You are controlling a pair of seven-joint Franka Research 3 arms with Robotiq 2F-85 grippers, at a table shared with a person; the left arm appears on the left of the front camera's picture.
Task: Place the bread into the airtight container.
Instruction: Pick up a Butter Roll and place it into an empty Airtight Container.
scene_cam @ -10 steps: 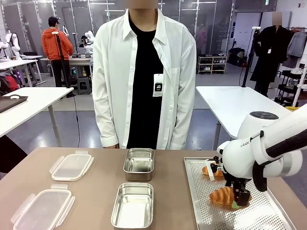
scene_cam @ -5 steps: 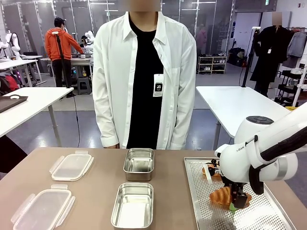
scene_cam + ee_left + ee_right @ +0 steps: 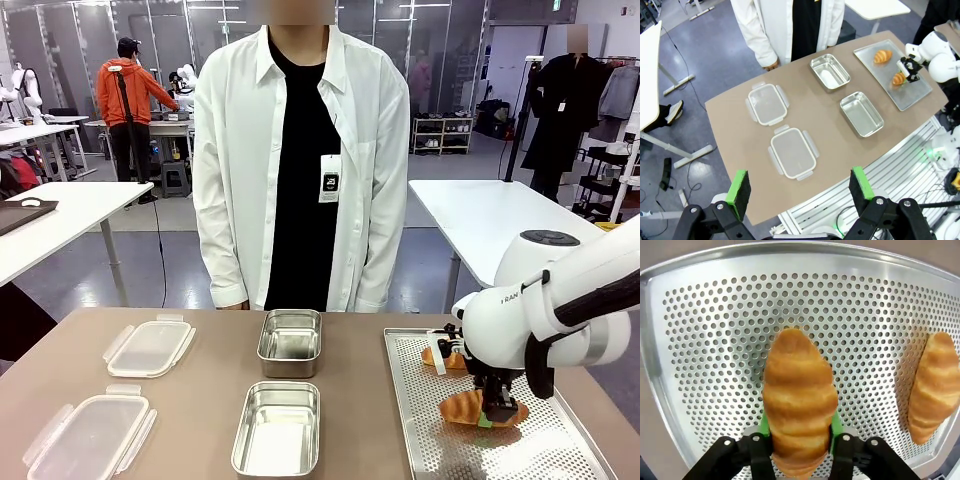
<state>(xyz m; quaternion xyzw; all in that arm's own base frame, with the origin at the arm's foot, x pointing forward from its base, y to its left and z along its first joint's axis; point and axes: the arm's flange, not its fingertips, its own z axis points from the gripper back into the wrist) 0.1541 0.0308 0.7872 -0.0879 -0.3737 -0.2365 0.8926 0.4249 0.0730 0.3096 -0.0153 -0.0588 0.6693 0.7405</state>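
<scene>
bread (image 3: 799, 390) sits pinched in right gripper (image 3: 800, 429) (on the tray (image 3: 700, 340)).

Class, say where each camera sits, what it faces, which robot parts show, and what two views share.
Front view: between the arms, facing the person across the table; right arm shows.
Left wrist view: high above, looking down on the table; open left gripper shows.
Right wrist view: close over the perforated tray; right gripper clasps a croissant.
Shared: that croissant, front and right wrist.
</scene>
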